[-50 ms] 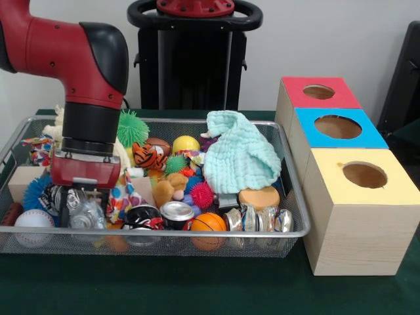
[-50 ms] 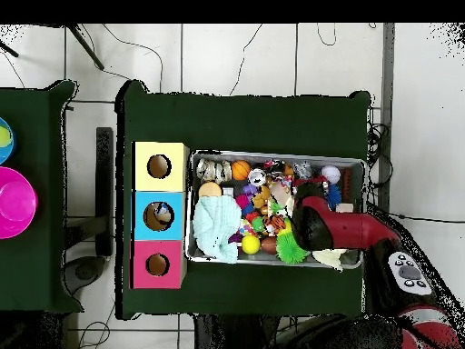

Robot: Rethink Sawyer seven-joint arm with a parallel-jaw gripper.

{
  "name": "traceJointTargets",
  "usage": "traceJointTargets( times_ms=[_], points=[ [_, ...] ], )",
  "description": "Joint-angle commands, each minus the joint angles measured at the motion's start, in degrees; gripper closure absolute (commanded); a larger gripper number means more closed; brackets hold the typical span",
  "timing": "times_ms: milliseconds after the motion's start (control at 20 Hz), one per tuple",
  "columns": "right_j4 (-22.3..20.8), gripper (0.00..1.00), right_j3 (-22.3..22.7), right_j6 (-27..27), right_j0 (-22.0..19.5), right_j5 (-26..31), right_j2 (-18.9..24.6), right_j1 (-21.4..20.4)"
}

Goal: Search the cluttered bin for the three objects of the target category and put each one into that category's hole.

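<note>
A dark green cloth (image 1: 197, 289) covers the table, with a bare strip of it along the near edge in front of the wire mesh bin (image 1: 164, 233). Against the bin's near rim lie a white baseball (image 1: 33, 222), a crushed clear plastic bottle (image 1: 82, 213), a silver can (image 1: 176, 213), a small orange basketball (image 1: 209, 223) and crumpled shiny cans (image 1: 259, 220). The gripper (image 1: 84, 203) is down in the bin's left part, right at the plastic bottle; its fingers are spread wide. Deeper in sit a tiger-striped toy (image 1: 147, 156), a yellow ball (image 1: 186, 144), a green spiky ball (image 1: 132, 128) and a pale mint cloth (image 1: 239, 154) draped over the right part. Just beside the bin's right side stand three wooden boxes in a row, each with a round hole on top: the yellow box (image 1: 361, 216) nearest, then the blue box (image 1: 338, 128), then the red box (image 1: 318, 95). From overhead, green cloth shows above and below the bin, and beyond the table is a pale tiled floor (image 2: 245, 54) with trailing cables. A second table holds a pink plate (image 2: 14, 202).
</note>
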Motion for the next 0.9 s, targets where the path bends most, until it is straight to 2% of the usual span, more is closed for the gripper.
traceJointTargets(
  times_ms=[50,450,600,650,750,800,900],
  points=[
    [-3.47,0.0,-1.07,10.16,-0.5,-8.5,11.27,0.98],
    [-4.55,0.0,-0.66,8.62,-2.0,-2.88,11.43,0.7],
    [-5.15,0.0,-0.75,8.2,-2.48,-2.41,11.58,0.44],
    [-5.01,0.0,-0.47,8.18,-3.32,-1.04,12.56,0.88],
    [-3.32,0.0,-0.39,8.65,-2.87,0.11,11.36,1.54],
    [-1.73,0.0,-0.82,9.14,-1.07,-0.21,8.45,1.58],
    [-1.57,0.0,-0.94,9.18,-1.04,-0.5,7.38,1.79]
  ],
)
